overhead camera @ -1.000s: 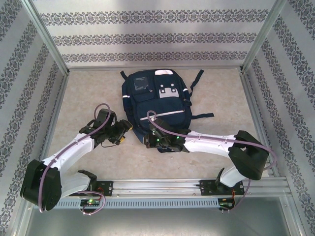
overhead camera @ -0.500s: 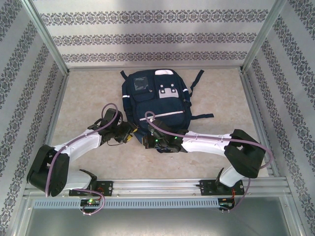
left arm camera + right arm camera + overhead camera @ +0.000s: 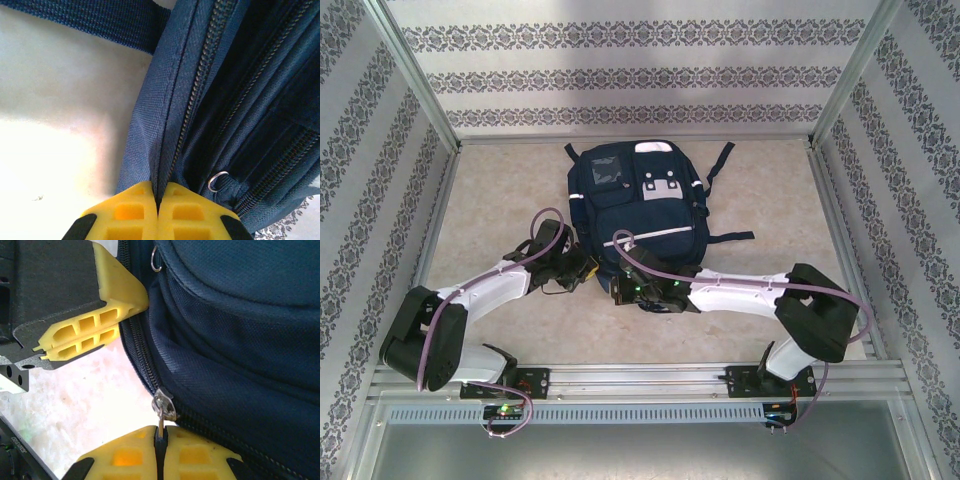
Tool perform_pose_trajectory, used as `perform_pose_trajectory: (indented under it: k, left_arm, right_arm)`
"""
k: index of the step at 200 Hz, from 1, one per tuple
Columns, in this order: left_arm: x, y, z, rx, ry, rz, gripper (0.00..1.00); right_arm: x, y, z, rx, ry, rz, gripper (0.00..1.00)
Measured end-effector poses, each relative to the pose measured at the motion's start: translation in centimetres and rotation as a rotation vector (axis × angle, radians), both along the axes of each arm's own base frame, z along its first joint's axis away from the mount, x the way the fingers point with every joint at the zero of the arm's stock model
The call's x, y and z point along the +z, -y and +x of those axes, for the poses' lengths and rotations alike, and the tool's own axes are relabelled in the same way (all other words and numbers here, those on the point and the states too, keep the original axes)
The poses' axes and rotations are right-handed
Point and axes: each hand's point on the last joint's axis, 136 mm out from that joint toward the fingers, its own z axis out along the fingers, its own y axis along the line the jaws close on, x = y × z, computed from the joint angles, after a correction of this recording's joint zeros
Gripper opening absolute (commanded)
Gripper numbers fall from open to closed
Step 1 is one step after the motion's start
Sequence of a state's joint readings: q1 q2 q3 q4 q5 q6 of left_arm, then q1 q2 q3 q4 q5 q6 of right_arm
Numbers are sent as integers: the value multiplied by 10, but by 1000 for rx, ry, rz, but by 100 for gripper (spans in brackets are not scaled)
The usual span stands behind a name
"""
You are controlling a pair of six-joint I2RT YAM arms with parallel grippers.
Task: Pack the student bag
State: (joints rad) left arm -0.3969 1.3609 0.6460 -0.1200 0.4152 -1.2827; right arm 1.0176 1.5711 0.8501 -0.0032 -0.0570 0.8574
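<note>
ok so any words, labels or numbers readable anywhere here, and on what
No text reads clearly.
student bag, grey-white patches: too small to show any lettering.
zipper pull: no marking visible.
black part, lower left of the right wrist view: tiny white print, too blurred to read.

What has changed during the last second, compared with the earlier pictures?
The left gripper moved right, up to the near left corner of the student bag. It is now shut on the bag's fabric edge beside the zipper. The right gripper shifted only slightly left and is shut on the zipper pull. The bag lies where it was.
</note>
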Motion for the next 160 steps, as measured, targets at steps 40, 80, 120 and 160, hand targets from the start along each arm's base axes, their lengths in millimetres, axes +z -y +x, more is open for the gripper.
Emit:
perform_pose_trajectory:
  k: [40, 80, 120, 160]
  left_arm:
    - [2, -1, 1, -10, -3, -8, 0]
    - [1, -6, 1, -9, -7, -3, 0]
    - [3, -10, 2, -15, 0, 0, 0]
    - [5, -16, 4, -13, 10, 10, 0]
  right_arm:
    - [1, 6, -1, -2, 16, -12, 0]
    - [-1, 17, -4, -3, 32, -42, 0]
    - [2, 35, -6, -2, 61, -93, 0]
    - [1, 59, -4, -9, 83, -144, 0]
